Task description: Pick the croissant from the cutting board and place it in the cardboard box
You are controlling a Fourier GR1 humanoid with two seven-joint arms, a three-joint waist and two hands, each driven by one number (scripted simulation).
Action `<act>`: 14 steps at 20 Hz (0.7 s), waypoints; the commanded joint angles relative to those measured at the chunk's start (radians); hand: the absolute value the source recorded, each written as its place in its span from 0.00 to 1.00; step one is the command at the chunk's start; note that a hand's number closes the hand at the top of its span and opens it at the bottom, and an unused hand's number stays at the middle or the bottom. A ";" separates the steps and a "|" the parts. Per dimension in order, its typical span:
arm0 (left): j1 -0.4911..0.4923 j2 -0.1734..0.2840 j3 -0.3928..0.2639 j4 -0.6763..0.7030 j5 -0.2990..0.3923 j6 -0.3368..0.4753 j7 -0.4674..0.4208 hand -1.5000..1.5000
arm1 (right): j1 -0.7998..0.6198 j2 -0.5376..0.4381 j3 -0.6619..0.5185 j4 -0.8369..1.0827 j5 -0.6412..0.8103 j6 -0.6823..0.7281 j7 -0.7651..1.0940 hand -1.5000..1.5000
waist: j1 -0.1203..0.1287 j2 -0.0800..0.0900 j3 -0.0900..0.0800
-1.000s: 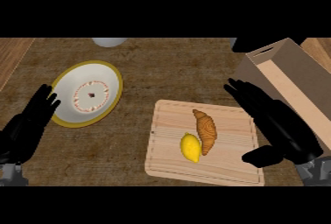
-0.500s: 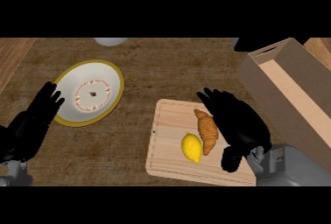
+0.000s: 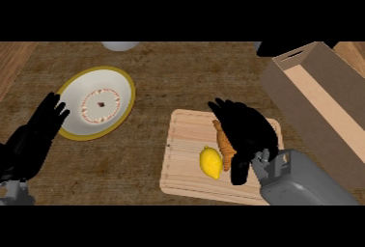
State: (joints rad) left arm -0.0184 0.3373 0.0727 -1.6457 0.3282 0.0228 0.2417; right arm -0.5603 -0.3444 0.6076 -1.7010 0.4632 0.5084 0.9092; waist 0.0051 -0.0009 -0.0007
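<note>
Right hand (image 3: 246, 132) was over the cutting board (image 3: 187, 159), palm down, fingers spread apart and mostly straight, pointing away from the robot, thumb reaching back toward the near edge of the board. The croissant (image 3: 224, 147) lay on the board right at the hand's left edge, partly hidden under the palm and fingers; nothing was curled round it, and whether the hand touched it could not be told. A lemon (image 3: 210, 162) sat on the board just left of the croissant, touching or nearly touching it, beside the thumb. The right forearm (image 3: 303, 181) came in from the lower edge, grey, behind the hand. The cardboard box (image 3: 314, 96) stood to the right of the right hand and further away from the robot, open at the top, with a handle slot at its far end; it was off the board, near the board's right edge. Left hand (image 3: 35, 137) was at the left side, fingers straight and relaxed, holding nothing, resting. A plate (image 3: 96, 103) with a yellow rim lay just right of the left hand's fingertips, well left of the right hand. A pale bowl-like thing (image 3: 119, 46) showed at the far edge, only partly visible.
</note>
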 commanded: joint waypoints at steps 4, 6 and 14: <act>0.024 -0.036 -0.002 -0.057 -0.019 0.009 0.033 0.50 | 0.072 0.002 -0.009 0.053 0.092 0.054 -0.044 0.00 | -0.001 0.000 0.001; -0.004 -0.030 0.022 0.002 -0.035 -0.015 0.011 0.50 | 0.104 0.052 -0.021 -0.004 0.106 0.086 0.001 0.00 | -0.005 0.000 0.001; -0.038 -0.053 0.063 0.059 -0.042 -0.069 -0.032 0.50 | 0.114 0.131 -0.057 -0.014 0.240 0.111 -0.084 0.00 | -0.004 0.000 0.000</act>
State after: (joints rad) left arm -0.0349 0.2994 0.1226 -1.6184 0.2920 -0.0236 0.2370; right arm -0.4642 -0.2450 0.5578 -1.6762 0.6517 0.5879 0.8205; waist 0.0020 -0.0003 -0.0001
